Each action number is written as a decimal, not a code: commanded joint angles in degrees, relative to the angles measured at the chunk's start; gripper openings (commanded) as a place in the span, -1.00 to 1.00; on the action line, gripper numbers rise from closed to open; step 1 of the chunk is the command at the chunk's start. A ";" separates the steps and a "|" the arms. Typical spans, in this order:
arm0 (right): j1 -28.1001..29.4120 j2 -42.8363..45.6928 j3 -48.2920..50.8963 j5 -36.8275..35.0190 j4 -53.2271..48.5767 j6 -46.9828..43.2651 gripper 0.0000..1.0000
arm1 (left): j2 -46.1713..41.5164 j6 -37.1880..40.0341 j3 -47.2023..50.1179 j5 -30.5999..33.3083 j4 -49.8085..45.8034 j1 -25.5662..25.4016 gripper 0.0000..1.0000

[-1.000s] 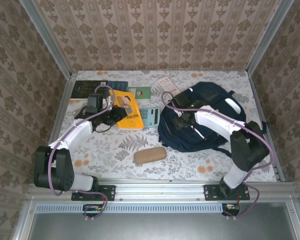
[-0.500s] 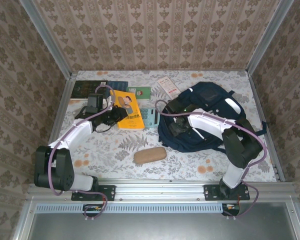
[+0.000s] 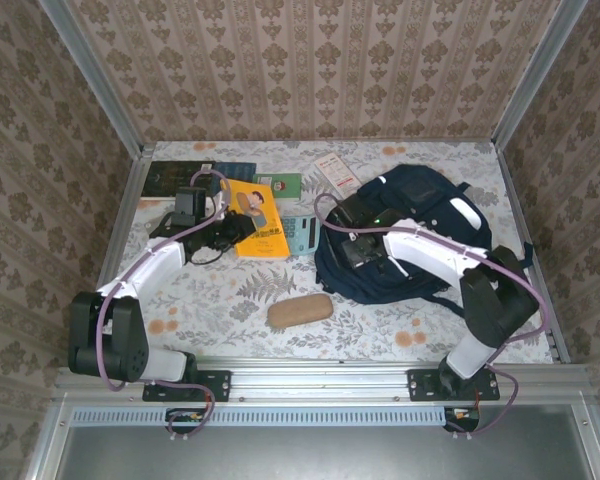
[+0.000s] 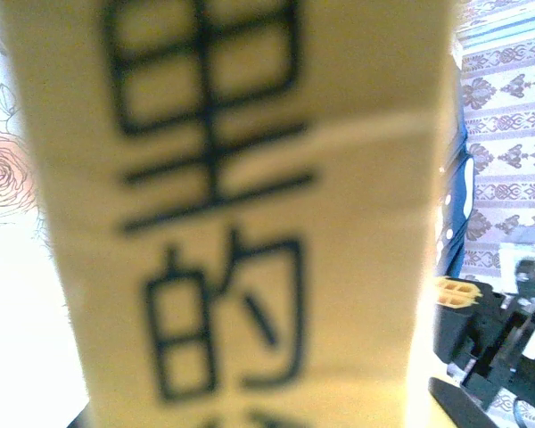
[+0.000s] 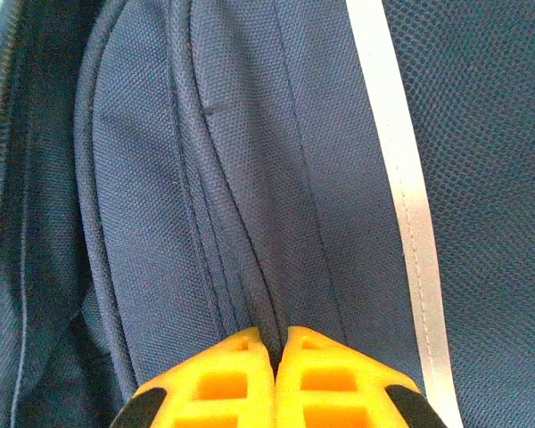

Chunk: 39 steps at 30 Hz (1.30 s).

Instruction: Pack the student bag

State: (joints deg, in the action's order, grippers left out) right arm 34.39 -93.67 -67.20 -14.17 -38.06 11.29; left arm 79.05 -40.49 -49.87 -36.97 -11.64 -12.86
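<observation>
The student bag (image 3: 425,215), navy with white stripes, lies at the right of the table. My right gripper (image 3: 352,247) rests on its left part. In the right wrist view its orange fingertips (image 5: 241,357) are shut on a raised seam fold of the bag's navy fabric (image 5: 241,178), beside a white reflective stripe (image 5: 401,196). My left gripper (image 3: 238,229) is shut on the left edge of a yellow book (image 3: 260,222), left of the bag. The left wrist view has the yellow cover (image 4: 232,223) with black characters very close, hiding the fingers.
A brown pencil case (image 3: 300,310) lies near the front centre. A teal calculator (image 3: 299,235) sits between the yellow book and the bag. Dark and green books (image 3: 180,178) (image 3: 278,184) and a white booklet (image 3: 337,173) lie along the back. Patterned walls enclose three sides.
The right gripper shifted over the bag's left part and closed on a fold of its fabric. The left arm and the yellow book have stayed put.
</observation>
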 commanded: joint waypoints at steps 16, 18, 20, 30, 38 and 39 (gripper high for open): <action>-8.95 13.34 -9.10 14.12 -1.90 14.08 -1.00 | 4.17 -5.67 -4.12 -0.34 10.95 -8.46 -1.00; -11.72 13.60 -8.83 17.66 -0.76 16.30 -1.00 | 4.35 -6.95 -4.48 1.91 11.31 -9.96 -1.00; -14.60 15.65 -8.59 22.04 0.86 19.23 -1.00 | 4.36 -8.24 -4.61 3.31 12.24 -11.33 -1.00; -23.18 12.59 -12.56 36.20 1.85 26.47 -1.00 | 7.52 -12.08 -7.78 11.10 18.56 -24.29 -1.00; -23.85 9.94 -14.72 39.32 0.96 26.02 -1.00 | 20.38 -19.30 -14.69 15.01 29.60 -33.70 -1.00; -23.89 9.59 -14.87 39.60 1.19 26.06 -1.00 | 22.20 -19.60 -16.26 15.41 29.79 -34.53 -1.00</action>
State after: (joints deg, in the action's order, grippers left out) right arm 10.85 -83.88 -78.74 20.78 -39.35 36.07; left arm 98.98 -57.08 -61.52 -23.86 10.00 -45.56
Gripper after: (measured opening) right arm 0.039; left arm 0.177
